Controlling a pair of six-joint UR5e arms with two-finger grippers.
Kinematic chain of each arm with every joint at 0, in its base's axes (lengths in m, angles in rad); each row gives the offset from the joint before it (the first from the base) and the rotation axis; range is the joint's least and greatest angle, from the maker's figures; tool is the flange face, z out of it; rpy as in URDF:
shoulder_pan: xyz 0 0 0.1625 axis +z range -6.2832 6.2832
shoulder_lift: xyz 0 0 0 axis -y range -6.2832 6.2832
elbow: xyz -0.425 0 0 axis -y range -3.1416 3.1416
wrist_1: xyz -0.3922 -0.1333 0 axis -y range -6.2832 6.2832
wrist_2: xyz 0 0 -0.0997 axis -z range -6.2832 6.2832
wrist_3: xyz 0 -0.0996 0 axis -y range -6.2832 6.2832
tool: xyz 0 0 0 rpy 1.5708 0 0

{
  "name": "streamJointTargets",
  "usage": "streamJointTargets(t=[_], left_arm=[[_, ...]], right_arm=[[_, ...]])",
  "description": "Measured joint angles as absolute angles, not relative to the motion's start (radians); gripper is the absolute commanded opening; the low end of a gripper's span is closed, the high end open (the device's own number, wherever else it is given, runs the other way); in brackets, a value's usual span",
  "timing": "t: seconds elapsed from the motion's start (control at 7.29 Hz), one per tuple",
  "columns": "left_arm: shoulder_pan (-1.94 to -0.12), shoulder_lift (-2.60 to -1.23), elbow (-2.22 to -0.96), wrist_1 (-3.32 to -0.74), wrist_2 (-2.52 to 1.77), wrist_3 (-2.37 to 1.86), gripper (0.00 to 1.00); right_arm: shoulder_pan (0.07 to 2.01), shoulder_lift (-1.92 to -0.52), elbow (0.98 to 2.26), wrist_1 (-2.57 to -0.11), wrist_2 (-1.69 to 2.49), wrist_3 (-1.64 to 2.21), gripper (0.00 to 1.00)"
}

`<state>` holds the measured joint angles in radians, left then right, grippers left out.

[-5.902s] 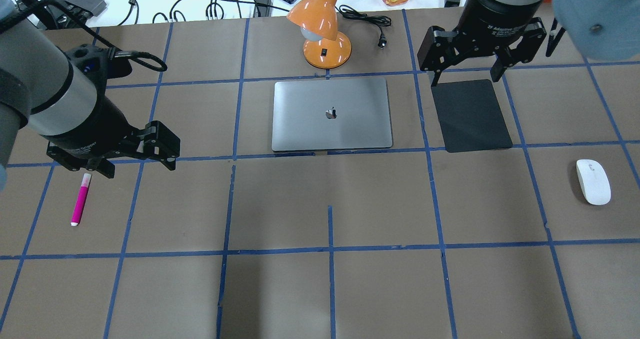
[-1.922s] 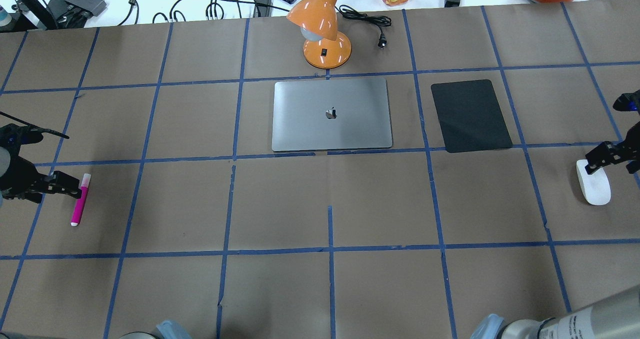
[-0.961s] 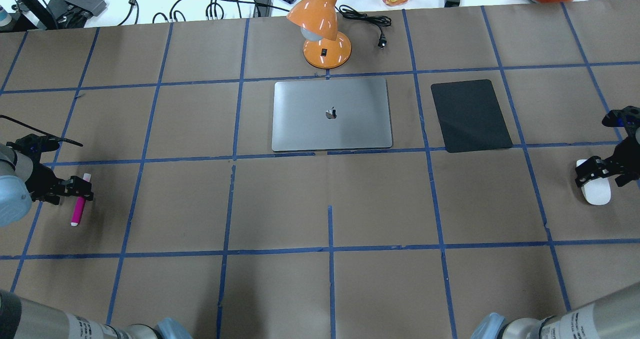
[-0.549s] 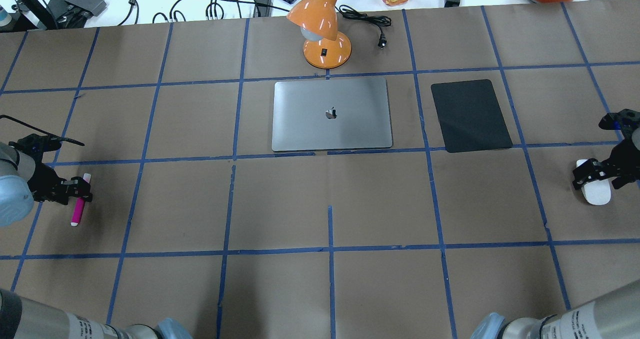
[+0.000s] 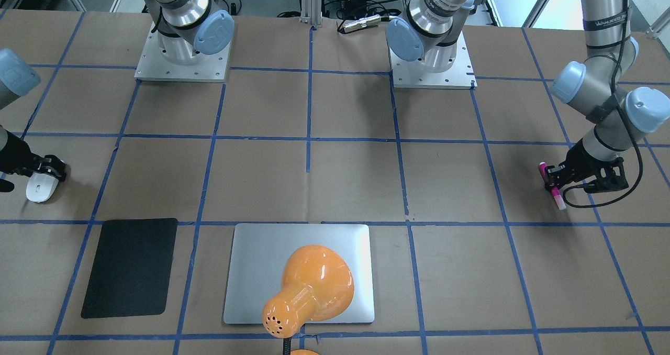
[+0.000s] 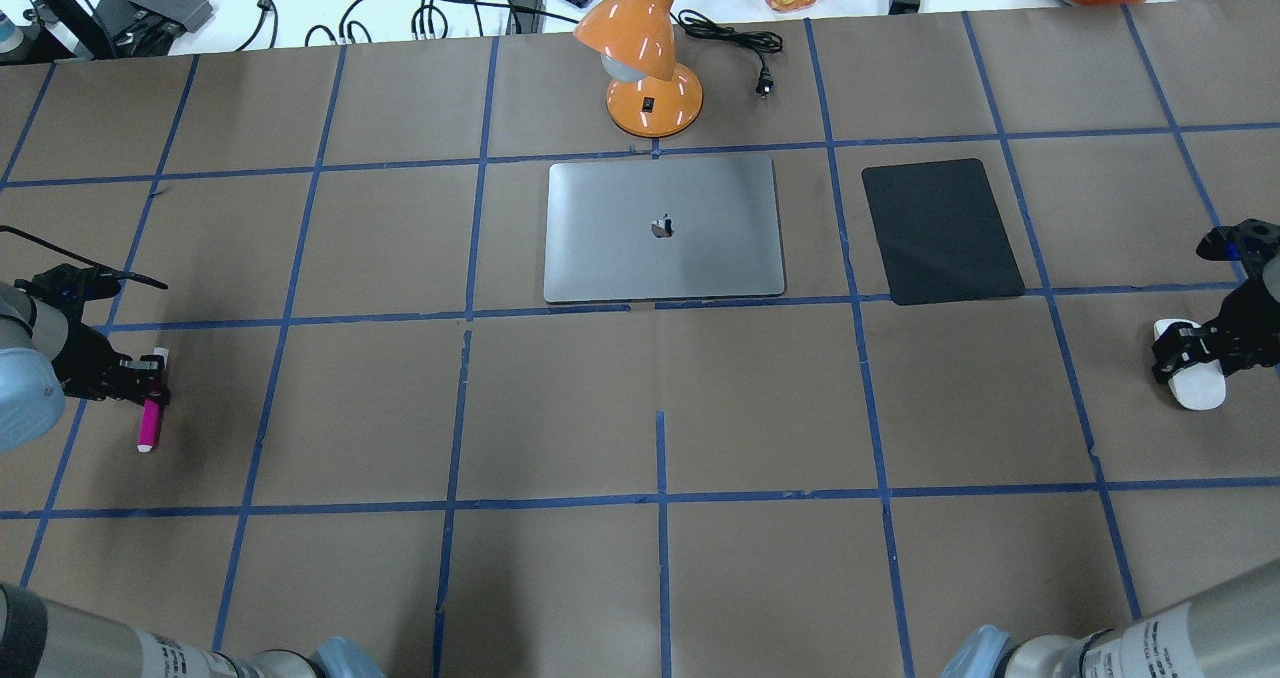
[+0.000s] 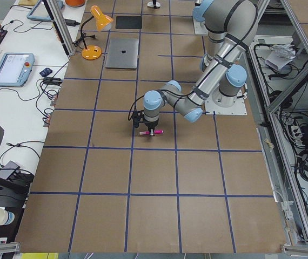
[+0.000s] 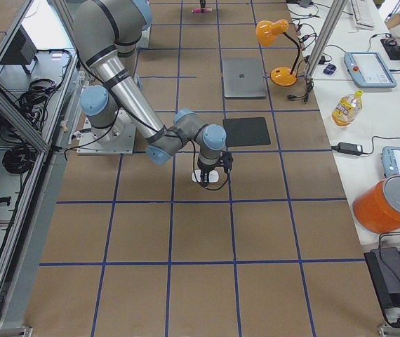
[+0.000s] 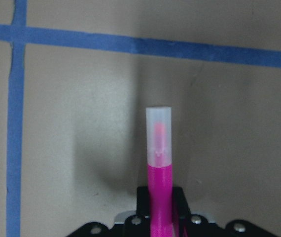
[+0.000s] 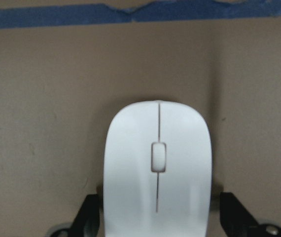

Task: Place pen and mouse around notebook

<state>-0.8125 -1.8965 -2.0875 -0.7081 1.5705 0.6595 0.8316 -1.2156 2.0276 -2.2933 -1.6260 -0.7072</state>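
Observation:
The magenta pen (image 6: 150, 420) lies at the table's far left, and my left gripper (image 6: 152, 383) is shut on it just below the pale cap. In the left wrist view the pen (image 9: 158, 148) runs up from between the closed fingers (image 9: 143, 197). The white mouse (image 6: 1197, 386) sits at the far right edge with my right gripper (image 6: 1188, 351) closing on its near half. The right wrist view has the mouse (image 10: 158, 168) filling the gap between both fingers (image 10: 88, 210). The silver notebook (image 6: 663, 228) lies flat in the middle, far from both.
A black mat (image 6: 942, 230) lies to the right of the notebook. An orange desk lamp (image 6: 645, 58) stands just behind the notebook, its head hanging over the notebook in the front-facing view. Cables and a bottle lie beyond the table's far edge.
The left gripper came down over the pen and shut on it, nudging it slightly left. The right gripper settled over the mouse and is closing on its sides.

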Motion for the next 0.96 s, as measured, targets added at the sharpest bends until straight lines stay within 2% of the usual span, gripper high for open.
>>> streamJointTargets(t=[0.55,0.96], left_arm=[[-0.857,-1.829,-2.05,-0.805,1.596,0.502,0.0],[-1.003,-1.792,-2.036,-0.866,1.597,0.185,0.0]], right_arm=[[0.887,-1.238,1.978,-2.284,-1.621,-0.695,0.6],[1.067,-1.24,1.902,-2.256,-1.591,-0.614,0.6]])
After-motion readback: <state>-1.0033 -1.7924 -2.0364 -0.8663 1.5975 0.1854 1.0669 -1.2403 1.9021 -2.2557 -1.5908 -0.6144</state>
